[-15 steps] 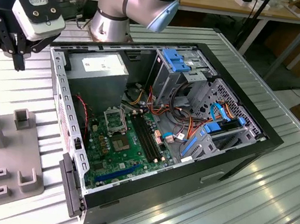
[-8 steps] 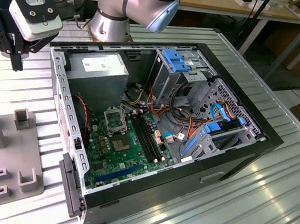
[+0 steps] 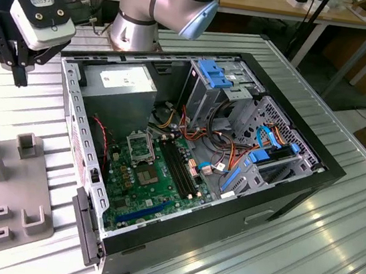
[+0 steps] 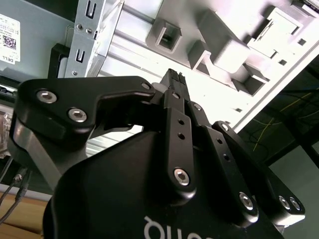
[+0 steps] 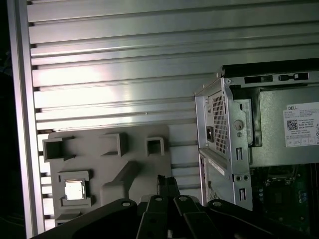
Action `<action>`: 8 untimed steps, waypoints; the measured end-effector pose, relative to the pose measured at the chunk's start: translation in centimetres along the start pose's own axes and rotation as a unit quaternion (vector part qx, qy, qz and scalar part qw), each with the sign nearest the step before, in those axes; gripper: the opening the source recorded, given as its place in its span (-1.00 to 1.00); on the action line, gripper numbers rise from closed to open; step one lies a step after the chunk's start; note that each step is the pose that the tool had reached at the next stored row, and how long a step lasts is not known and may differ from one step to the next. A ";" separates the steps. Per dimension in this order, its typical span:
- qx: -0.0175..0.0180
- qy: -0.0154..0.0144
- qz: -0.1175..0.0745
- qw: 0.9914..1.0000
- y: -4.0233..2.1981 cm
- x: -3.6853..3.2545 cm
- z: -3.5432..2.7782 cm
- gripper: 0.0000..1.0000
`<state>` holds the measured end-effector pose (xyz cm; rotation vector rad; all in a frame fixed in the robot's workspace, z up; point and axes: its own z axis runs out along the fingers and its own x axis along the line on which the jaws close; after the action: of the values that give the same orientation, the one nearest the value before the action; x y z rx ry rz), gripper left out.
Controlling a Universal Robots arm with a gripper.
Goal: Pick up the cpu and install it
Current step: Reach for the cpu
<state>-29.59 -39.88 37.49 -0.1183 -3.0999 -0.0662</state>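
In the exterior view, an open computer case lay on a ribbed metal table. Inside it were a green circuit board carrying a square socket, a grey power supply, and blue brackets among bundled cables. A grey tray with raised pockets sat just beside the computer case, on the exterior view's left. The gripper hung above the table near the case's corner, pointing down, clear of the tray. The arm rose from behind the case.

In the second wrist view, the gripper had its fingers pressed together with nothing between them. The tray and a metal wall of the computer case lay beyond.

In the first wrist view, the cpu lay flat in a square pocket of the tray, silvery top up. It was well apart from the gripper, whose tips hovered near the tray's side toward the computer case.
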 end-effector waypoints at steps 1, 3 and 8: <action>0.000 0.000 0.000 1.000 -0.01 0.12 0.01 -0.79; 0.000 0.000 0.000 1.000 -0.04 0.23 0.01 -0.79; 0.000 0.000 0.000 1.000 -0.42 1.81 0.11 -0.79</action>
<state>-31.43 -40.16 37.43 -0.1183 -3.0999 -0.0674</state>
